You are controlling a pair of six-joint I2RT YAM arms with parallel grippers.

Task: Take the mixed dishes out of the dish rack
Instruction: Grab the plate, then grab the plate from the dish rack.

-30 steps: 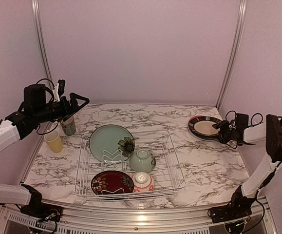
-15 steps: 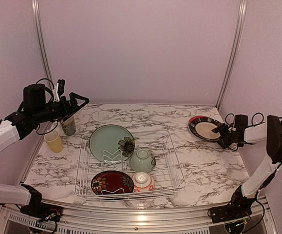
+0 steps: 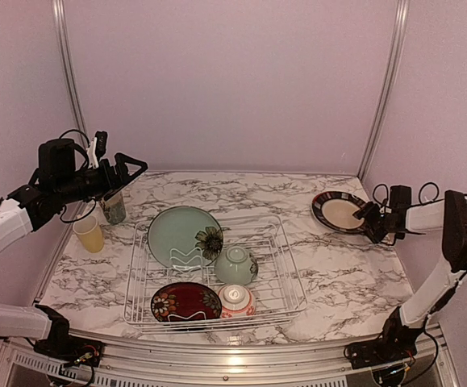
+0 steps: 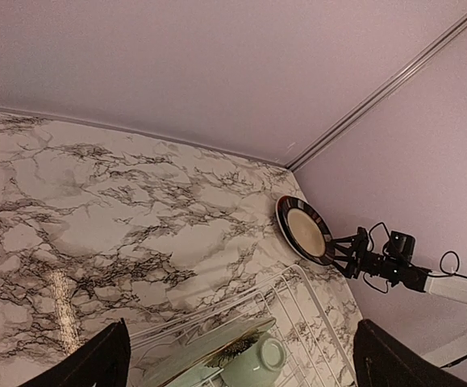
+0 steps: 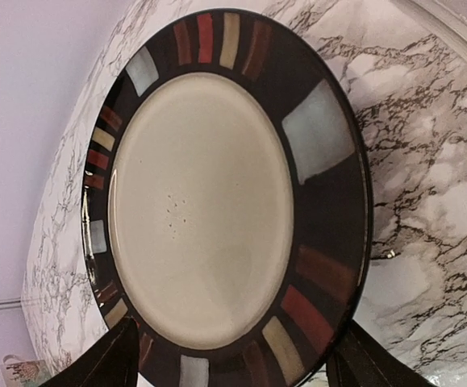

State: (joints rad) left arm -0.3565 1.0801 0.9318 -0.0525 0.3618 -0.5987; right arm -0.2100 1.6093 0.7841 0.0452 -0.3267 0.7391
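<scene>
The dish rack (image 3: 285,266) holds a teal-floral plate (image 3: 177,232) on edge, a pale green bowl (image 3: 235,264), a dark red floral plate (image 3: 185,301) and a red-striped white bowl (image 3: 236,299). The black-rimmed cream plate (image 3: 339,211) lies flat on the table at the back right. My right gripper (image 3: 369,219) is open just right of it, and its jaws (image 5: 237,343) straddle the plate's near rim (image 5: 330,210) without gripping. My left gripper (image 3: 133,176) is open and empty, raised above the patterned tall cup (image 3: 114,207). The yellow cup (image 3: 89,234) stands beside that cup.
The left wrist view shows the rack's far corner (image 4: 298,278), the teal plate (image 4: 209,348), the green bowl (image 4: 259,367) and the black-rimmed plate (image 4: 304,230). Both cups stand close to the left wall. Metal wall rails rise at both back corners.
My right gripper has barely moved and is still at the rim of the black-rimmed plate, which now rests flat. The left arm has not moved.
</scene>
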